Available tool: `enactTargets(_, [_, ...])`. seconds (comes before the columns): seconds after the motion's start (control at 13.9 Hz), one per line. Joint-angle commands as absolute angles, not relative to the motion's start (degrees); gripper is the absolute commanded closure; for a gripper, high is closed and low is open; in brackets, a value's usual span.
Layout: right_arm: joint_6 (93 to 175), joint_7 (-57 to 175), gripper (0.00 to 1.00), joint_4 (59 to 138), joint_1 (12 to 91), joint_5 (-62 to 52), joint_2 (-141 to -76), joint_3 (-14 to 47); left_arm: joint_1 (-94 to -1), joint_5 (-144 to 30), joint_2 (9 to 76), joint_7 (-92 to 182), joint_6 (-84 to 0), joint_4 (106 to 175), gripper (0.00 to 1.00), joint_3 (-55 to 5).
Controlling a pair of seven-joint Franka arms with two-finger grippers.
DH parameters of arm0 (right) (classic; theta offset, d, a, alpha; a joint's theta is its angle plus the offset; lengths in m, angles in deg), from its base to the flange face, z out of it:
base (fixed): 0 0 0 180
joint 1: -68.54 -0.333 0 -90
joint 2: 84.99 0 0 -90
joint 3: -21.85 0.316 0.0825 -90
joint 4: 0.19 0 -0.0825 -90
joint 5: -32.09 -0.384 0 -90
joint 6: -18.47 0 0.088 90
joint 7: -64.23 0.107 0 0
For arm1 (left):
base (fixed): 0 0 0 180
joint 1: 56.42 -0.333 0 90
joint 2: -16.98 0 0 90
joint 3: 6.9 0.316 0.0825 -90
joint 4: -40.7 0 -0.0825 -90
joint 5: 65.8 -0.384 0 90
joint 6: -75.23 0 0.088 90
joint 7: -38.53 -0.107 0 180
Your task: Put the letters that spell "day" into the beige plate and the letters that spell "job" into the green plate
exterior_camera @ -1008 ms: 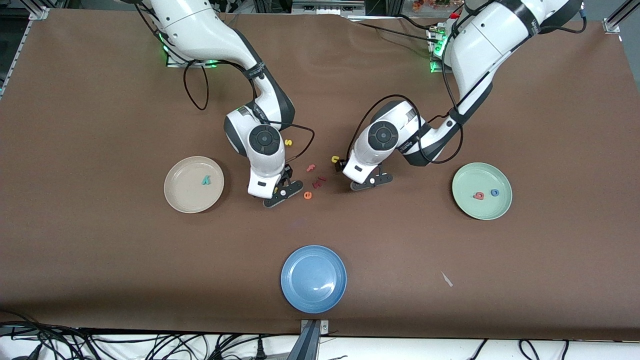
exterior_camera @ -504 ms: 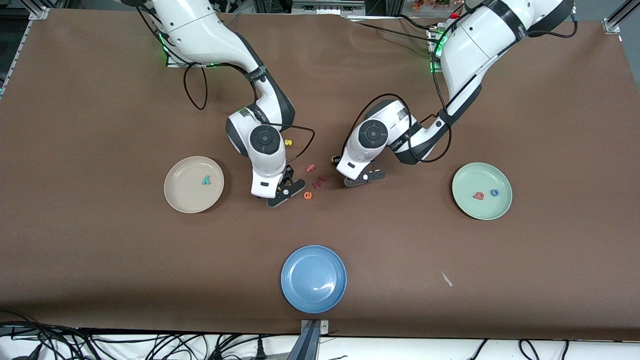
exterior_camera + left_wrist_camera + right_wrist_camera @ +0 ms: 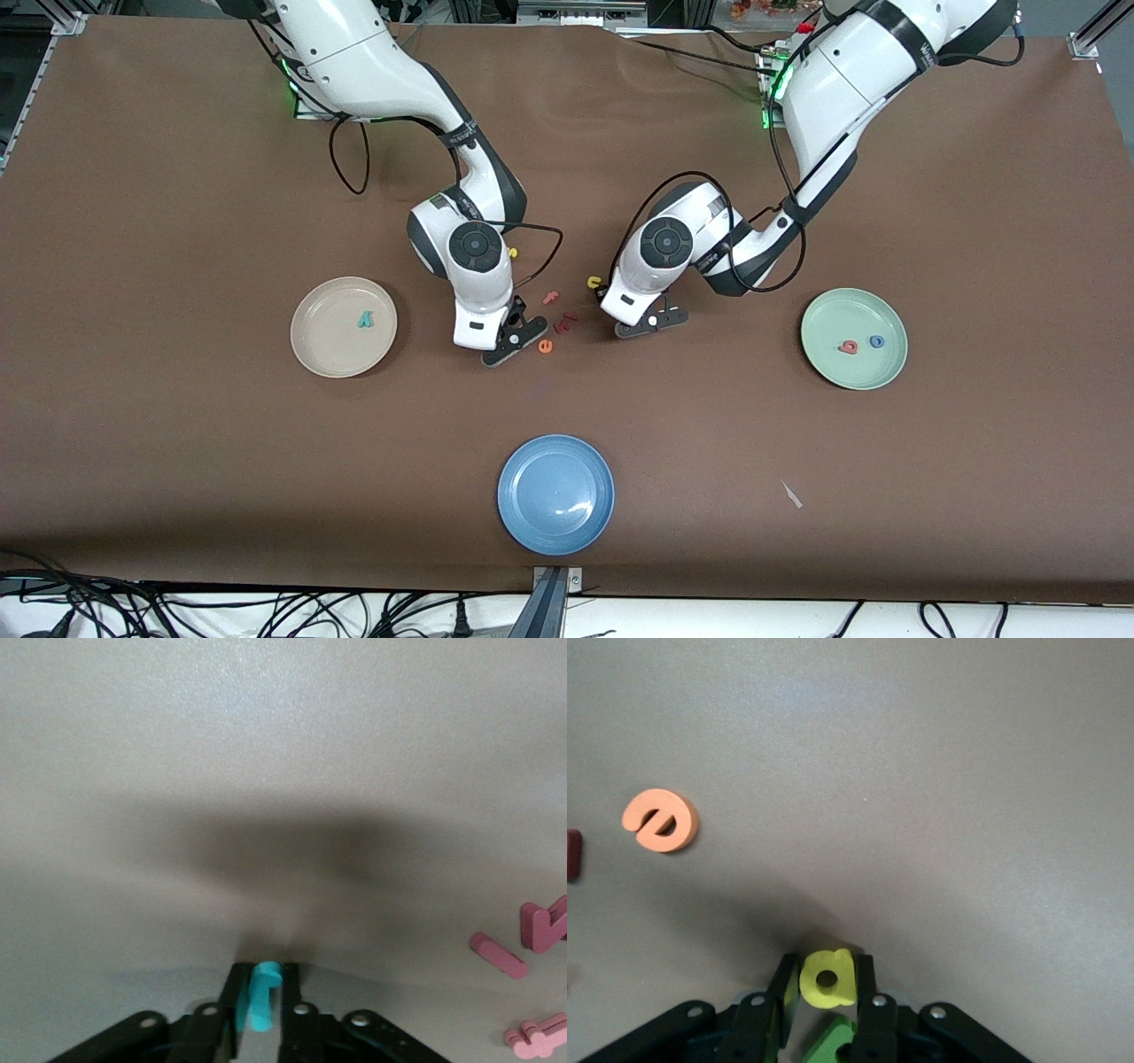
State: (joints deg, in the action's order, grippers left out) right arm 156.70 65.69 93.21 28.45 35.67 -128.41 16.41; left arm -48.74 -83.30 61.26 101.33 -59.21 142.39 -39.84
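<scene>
Covering the table (image 3: 177, 461), brown cloth meets an aluminium frame (image 3: 66, 22).

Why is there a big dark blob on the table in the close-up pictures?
Left wrist view: the blob is a soft, blurry shadow cast on the brown table, above the small teal foam letter pinched in the left gripper. Right wrist view: a fainter shadow by the yellow foam letter in the right gripper.

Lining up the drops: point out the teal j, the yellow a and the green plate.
teal j (image 3: 261, 997): left wrist view, its stem between the left claw's fingers.
yellow a (image 3: 827, 977): right wrist view, beside its hole, in the right claw.
green plate (image 3: 837, 311): front view, bare floor near the rim.
</scene>
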Motion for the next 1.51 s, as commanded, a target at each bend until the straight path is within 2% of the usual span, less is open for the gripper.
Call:
enactTargets(0.0, [157.2,65.0,0.78,93.8,29.8,36.3,-128.1,17.0,-48.0,-84.6,61.5,102.0,-59.1,141.5,1.00,-39.3])
enactTargets(0.22, [156.9,64.8,0.78,93.3,30.4,36.2,-127.3,17.0,-49.6,-84.6,59.6,101.4,-57.2,141.3,1.00,-39.4])
enactTargets(0.43, [154.5,64.7,0.78,93.1,32.0,36.0,-124.5,16.4,-53.8,-83.6,54.1,96.5,-48.2,141.1,1.00,-40.1])
enactTargets(0.72, [146.1,59.9,0.78,93.5,37.2,36.0,-119.7,16.3,-64.5,-81.7,48.3,79.3,-37.3,141.1,1.00,-40.1])
enactTargets(1.01, [139.9,55.7,0.78,97.1,43.3,34.9,-115.8,15.8,-74.2,-82.9,48.9,63.4,-35.1,141.7,1.00,-39.7])
enactTargets(1.15, [140.5,53.6,0.77,103.2,45.9,34.9,-113.4,14.7,-77.4,-85.2,51.1,58.2,-35.3,141.7,1.00,-39.5])
enactTargets(1.44, [143.9,53.4,0.76,111.1,49.4,33.9,-113.6,13.6,-80.3,-91.6,55.8,57.1,-36.6,141.4,1.00,-39.5])
